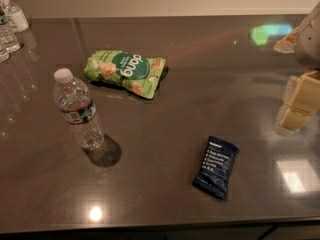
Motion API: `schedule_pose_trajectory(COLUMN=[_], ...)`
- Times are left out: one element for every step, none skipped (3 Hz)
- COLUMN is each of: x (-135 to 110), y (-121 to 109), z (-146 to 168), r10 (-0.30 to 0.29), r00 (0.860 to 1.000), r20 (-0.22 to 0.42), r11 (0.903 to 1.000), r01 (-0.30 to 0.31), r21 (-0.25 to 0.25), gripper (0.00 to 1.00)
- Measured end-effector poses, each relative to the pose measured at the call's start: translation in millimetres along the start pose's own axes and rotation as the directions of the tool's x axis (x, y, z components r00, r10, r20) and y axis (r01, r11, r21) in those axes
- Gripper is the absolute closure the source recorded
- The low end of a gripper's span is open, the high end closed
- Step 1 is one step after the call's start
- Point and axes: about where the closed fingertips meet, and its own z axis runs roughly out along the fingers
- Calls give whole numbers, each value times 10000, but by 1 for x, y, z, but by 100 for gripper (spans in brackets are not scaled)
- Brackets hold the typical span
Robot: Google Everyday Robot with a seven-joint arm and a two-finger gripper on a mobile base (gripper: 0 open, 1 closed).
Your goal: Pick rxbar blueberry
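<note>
The rxbar blueberry (216, 167) is a small flat dark navy wrapper with pale text. It lies flat on the dark table (200, 84), front right of centre. My gripper (298, 104) shows as cream-coloured parts at the right edge of the view. It hangs above the table, to the right of the bar and a little farther back, apart from it. It holds nothing that I can see.
A clear water bottle (77, 110) stands upright at left of centre. A green snack bag (125, 73) lies behind it towards the middle. More bottles (9, 21) stand at the far left corner. The table's front edge runs along the bottom of the view.
</note>
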Motion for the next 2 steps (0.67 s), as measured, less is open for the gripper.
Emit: schedule_pose_trajectory(x=[0, -8], y=[0, 13], z=[0, 16], r10=[0, -523], r00=[10000, 9956], r20=[0, 780], r11=[10000, 9973], r01=[0, 561], r21=[0, -479], gripper=[0, 0])
